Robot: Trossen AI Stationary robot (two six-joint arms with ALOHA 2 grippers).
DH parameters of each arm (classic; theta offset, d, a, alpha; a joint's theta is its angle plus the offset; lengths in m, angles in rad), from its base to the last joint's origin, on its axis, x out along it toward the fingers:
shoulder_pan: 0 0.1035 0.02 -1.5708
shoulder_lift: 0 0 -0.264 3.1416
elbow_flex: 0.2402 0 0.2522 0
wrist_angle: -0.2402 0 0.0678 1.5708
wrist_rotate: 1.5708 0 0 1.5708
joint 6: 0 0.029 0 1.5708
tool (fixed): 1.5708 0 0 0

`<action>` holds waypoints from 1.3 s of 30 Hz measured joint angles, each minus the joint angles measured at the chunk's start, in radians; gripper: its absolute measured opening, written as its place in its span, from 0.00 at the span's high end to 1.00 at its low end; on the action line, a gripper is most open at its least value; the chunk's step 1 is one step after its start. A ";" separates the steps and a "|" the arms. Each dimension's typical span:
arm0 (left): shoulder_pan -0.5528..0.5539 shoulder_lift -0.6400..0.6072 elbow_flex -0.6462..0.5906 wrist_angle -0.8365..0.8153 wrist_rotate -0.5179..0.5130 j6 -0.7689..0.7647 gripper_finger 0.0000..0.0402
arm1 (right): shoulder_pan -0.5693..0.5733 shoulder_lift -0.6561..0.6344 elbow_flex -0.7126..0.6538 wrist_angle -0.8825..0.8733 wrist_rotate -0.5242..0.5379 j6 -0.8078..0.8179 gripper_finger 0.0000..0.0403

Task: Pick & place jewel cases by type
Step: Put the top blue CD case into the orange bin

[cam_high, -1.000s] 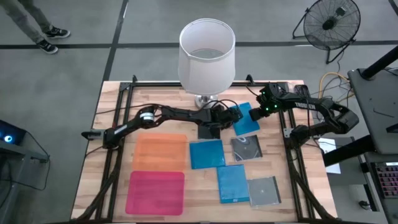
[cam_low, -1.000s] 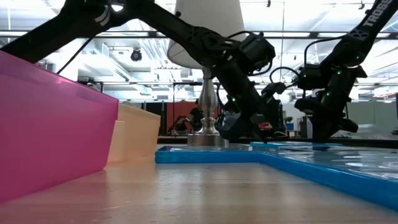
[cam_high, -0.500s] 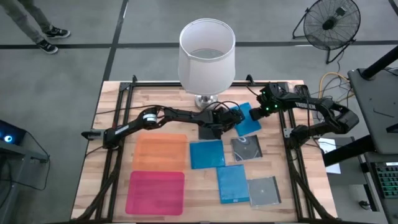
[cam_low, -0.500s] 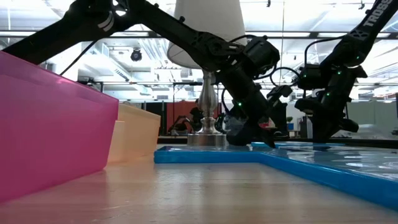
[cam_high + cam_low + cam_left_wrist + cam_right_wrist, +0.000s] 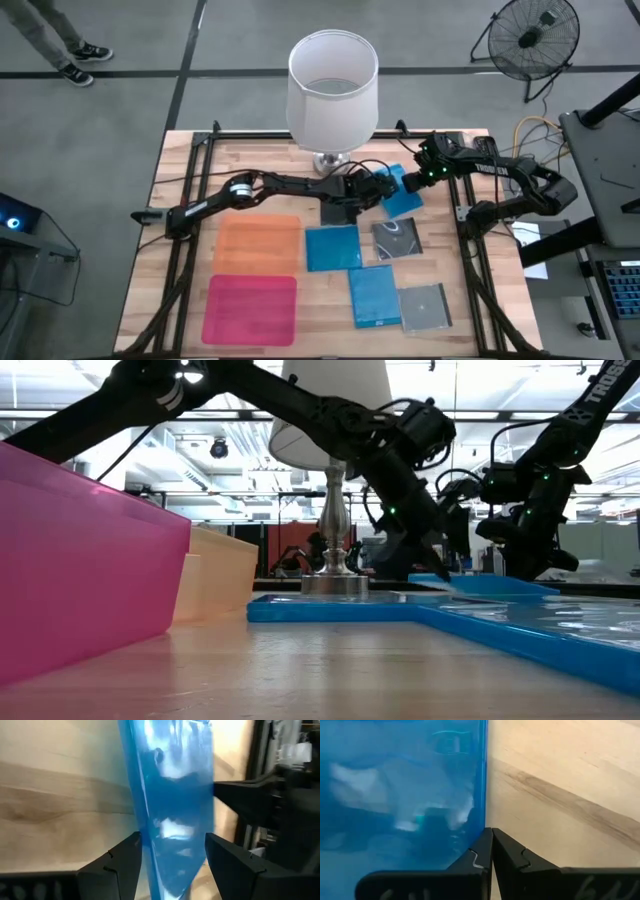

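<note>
My left gripper (image 5: pixel 383 187) reaches across the middle of the table and is part open around a bright blue jewel case (image 5: pixel 404 196) at the far right. In the left wrist view, that case (image 5: pixel 175 810) stands between the gripper's (image 5: pixel 172 837) two fingers. My right gripper (image 5: pixel 420 180) is shut, and its tips (image 5: pixel 491 831) stand right at the same case's edge (image 5: pixel 484 795). Lying flat on the table are two more blue cases (image 5: pixel 332 247) (image 5: pixel 375 295), two grey ones (image 5: pixel 397 238) (image 5: pixel 425 307) and a dark one (image 5: pixel 335 212) partly under my left arm. My left gripper's part-open fingers are at the blue case's edge toward the table's left (image 5: pixel 150 850), one finger by each flat face. The fingers come slanting down from the table's left. The case is tilted, its left edge (image 5: pixel 425 577) raised and its opposite edge (image 5: pixel 545 589) lower. My right gripper's shut tips stand against the case's right edge (image 5: pixel 484 820); I cannot tell whether they touch it.
A white-shaded lamp (image 5: pixel 332 90) stands at the far middle, its metal base (image 5: pixel 335 582) just behind my left gripper. An orange bin (image 5: pixel 258 243) and a pink bin (image 5: pixel 250 308) sit at the near left. Black frame rails (image 5: pixel 185 250) run along both table sides.
My left gripper has risen and gone a little toward the table's right. With it, the left edge of the blue case has come up off the table, so the case now tilts. Its edge by my right gripper has stayed low.
</note>
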 joint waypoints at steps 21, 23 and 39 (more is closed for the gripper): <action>-0.009 -0.001 0.026 0.085 -0.046 0.015 0.52 | 0.003 0.002 -0.001 0.002 -0.049 0.005 0.98; -0.009 -0.001 0.026 0.083 -0.041 0.006 0.53 | 0.003 0.001 0.000 0.002 -0.046 0.004 0.98; -0.008 -0.001 0.024 0.039 -0.040 -0.003 0.94 | 0.002 0.000 0.000 0.002 -0.033 0.001 0.98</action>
